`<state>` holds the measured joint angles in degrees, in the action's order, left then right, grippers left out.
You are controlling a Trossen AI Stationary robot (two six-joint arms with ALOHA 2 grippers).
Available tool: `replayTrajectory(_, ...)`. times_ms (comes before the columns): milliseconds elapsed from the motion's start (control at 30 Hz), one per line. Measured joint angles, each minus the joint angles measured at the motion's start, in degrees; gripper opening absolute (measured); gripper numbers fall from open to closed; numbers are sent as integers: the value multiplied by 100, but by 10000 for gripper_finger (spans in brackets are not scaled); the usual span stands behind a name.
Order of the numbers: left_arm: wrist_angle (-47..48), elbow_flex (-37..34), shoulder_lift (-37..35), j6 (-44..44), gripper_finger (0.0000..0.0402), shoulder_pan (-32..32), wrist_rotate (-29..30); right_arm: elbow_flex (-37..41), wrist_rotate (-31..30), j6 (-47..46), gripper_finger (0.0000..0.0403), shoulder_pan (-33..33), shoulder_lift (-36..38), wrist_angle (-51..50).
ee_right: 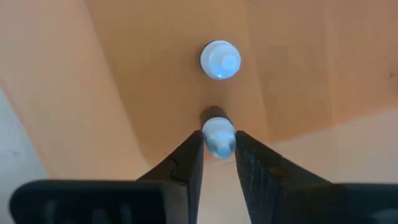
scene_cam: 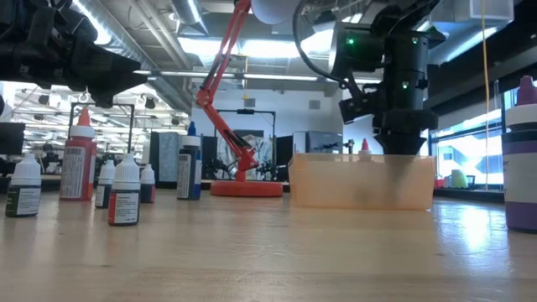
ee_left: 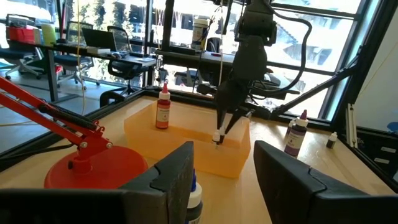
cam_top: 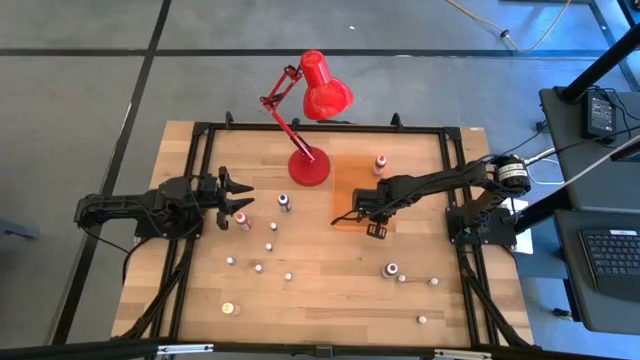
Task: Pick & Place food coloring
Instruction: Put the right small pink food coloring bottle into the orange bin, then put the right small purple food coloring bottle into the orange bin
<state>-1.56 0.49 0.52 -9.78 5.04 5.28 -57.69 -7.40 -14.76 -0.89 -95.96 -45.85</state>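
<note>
High view: a wooden table [cam_top: 330, 290] with an orange tray [cam_top: 352, 178] at centre right. One red food coloring bottle [cam_top: 379, 164] stands in the tray; many bottles remain scattered across the lower left and centre, so most of the task looks undone. The right gripper [ee_right: 219, 144] hangs over the tray's lower edge, its fingers close around a small white-capped bottle [ee_right: 218, 135]. The left gripper [cam_top: 238, 200], at middle left, stands half open and empty.

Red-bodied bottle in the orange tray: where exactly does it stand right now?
In the high view the red-bodied bottle stands upright at the orange tray's far right corner, right of the red lamp's base, beyond the right gripper.
</note>
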Motion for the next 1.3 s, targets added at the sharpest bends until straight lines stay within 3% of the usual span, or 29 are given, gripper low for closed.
replayTrajectory(333,0,-2,1,0,162,0,0,0,5,-171,149,0,0,-189)
replayTrajectory(567,0,0,1,-2,163,0,1,0,0,-155,162,0,122,-251)
replayTrajectory(767,0,-2,0,-2,162,0,0,0,-2,-158,163,0,541,-235)
replayTrajectory(967,0,-1,2,-2,164,0,0,-15,86,-440,163,81,1406,-291)
replayTrajectory(1133,0,-2,2,0,162,0,0,-31,409,-743,163,706,2255,-319)
replayTrajectory(1300,0,-2,2,-2,164,0,0,-31,172,-755,163,1887,2722,-912)
